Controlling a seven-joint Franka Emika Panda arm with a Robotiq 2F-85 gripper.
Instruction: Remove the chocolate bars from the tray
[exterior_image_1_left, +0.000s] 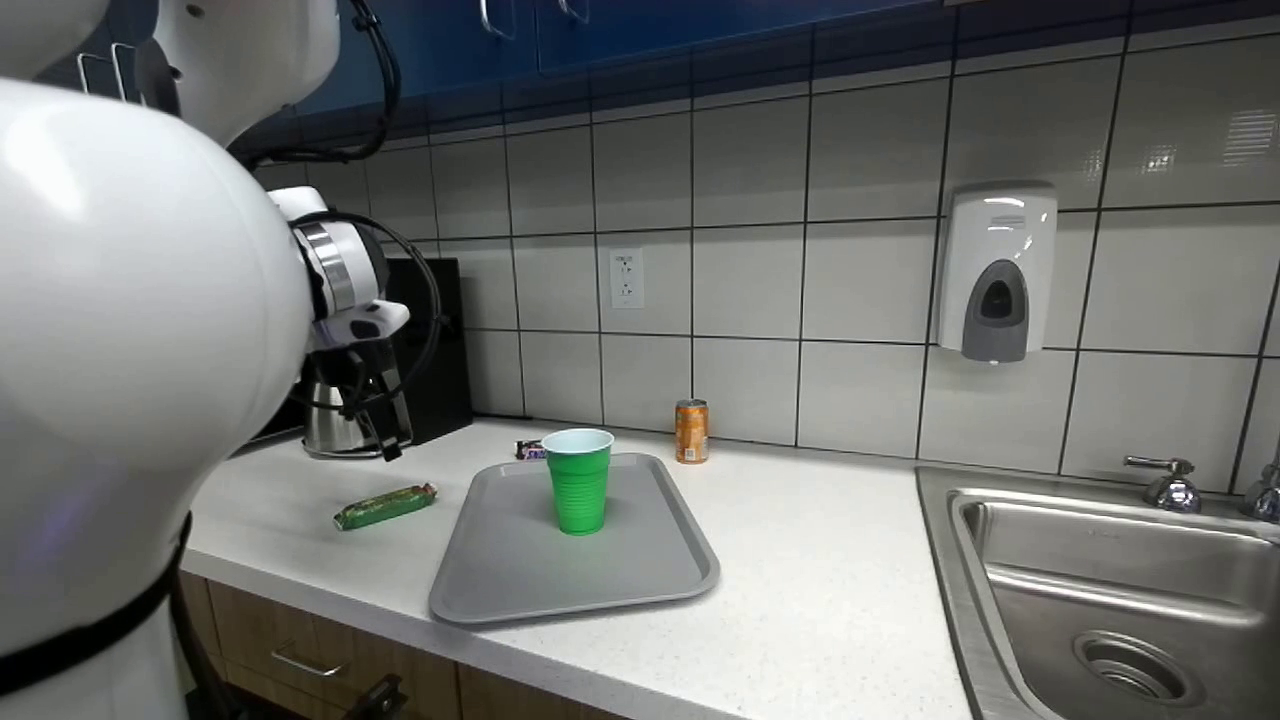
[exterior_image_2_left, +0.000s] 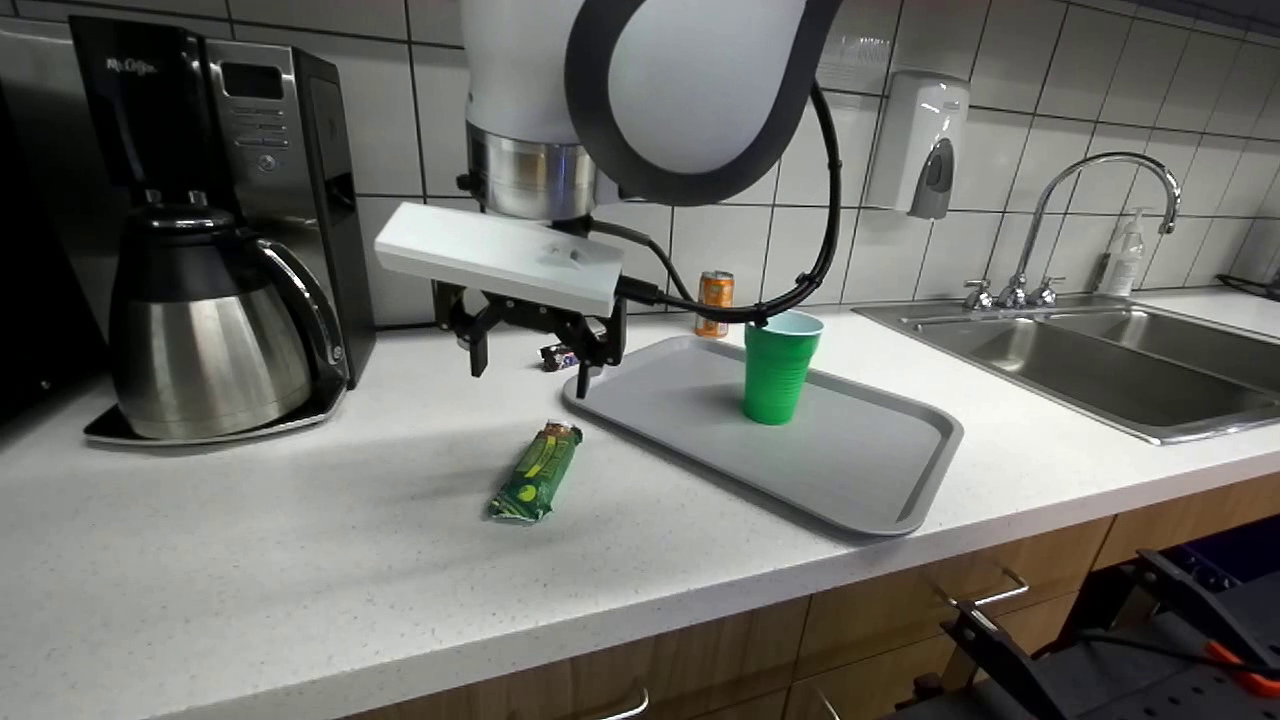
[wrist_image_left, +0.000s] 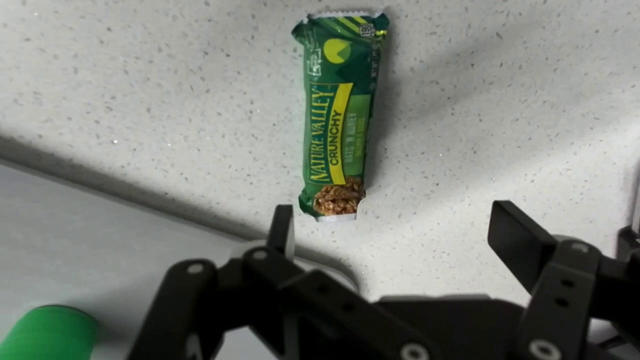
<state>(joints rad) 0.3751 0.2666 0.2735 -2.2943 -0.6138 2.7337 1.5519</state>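
One white arm (exterior_image_2_left: 700, 90) hangs with its hand (exterior_image_2_left: 530, 381) pointing down above the speckled surface (exterior_image_2_left: 320, 540), fingers (wrist_image_left: 520, 245) spread wide. Left to right in an exterior view: a coffee maker (exterior_image_2_left: 255, 190) with a steel pot (exterior_image_2_left: 215, 355); the green bar (exterior_image_2_left: 540, 470), flat on the surface near the grey tray (exterior_image_2_left: 850, 455); a small dark packet (exterior_image_2_left: 557, 357) farther back; an orange can (exterior_image_2_left: 714, 290) near the tiled wall (exterior_image_2_left: 1010, 140); a green cup (exterior_image_2_left: 775, 380) upright on the tray. Farther right, a wall-mounted soap dispenser (exterior_image_2_left: 910, 130) and a steel sink (exterior_image_2_left: 1090, 375) set into the surface.
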